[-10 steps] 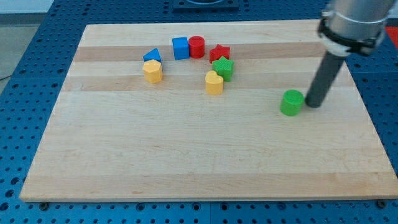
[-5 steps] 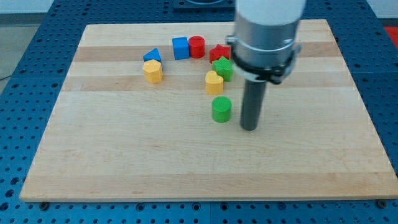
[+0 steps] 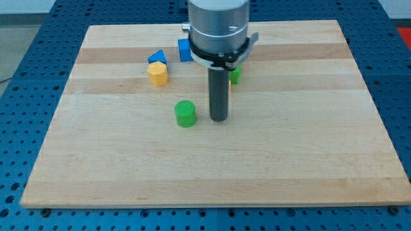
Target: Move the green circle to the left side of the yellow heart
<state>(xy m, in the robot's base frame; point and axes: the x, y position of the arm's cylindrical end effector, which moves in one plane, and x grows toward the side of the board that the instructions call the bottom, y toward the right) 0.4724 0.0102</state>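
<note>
Blue pegboard [image 3: 26, 96] with a grid of small holes surrounds a pale wooden board [image 3: 128, 167] on all sides; the board's grain runs across the view in lighter and darker bands.

Toward the view's left and top sits a blue triangle [image 3: 157, 57], with a yellow hexagon [image 3: 157, 74] touching it just below. Lower and further right, the green circle [image 3: 185, 113] stands alone on bare wood, well apart from those two. My tip [image 3: 219, 119] rests on the board just to the circle's right, with a narrow gap showing between them; the rod is a plain pusher and holds nothing.

Behind the rod and the grey arm housing [image 3: 218, 25], a blue block [image 3: 183, 50] peeks out at the housing's left edge, its shape partly hidden. A sliver of yellow block [image 3: 229, 86] shows at the rod's right edge; whether it is the heart cannot be made out. Beside it, a green block [image 3: 236, 75] also juts out, mostly covered.
</note>
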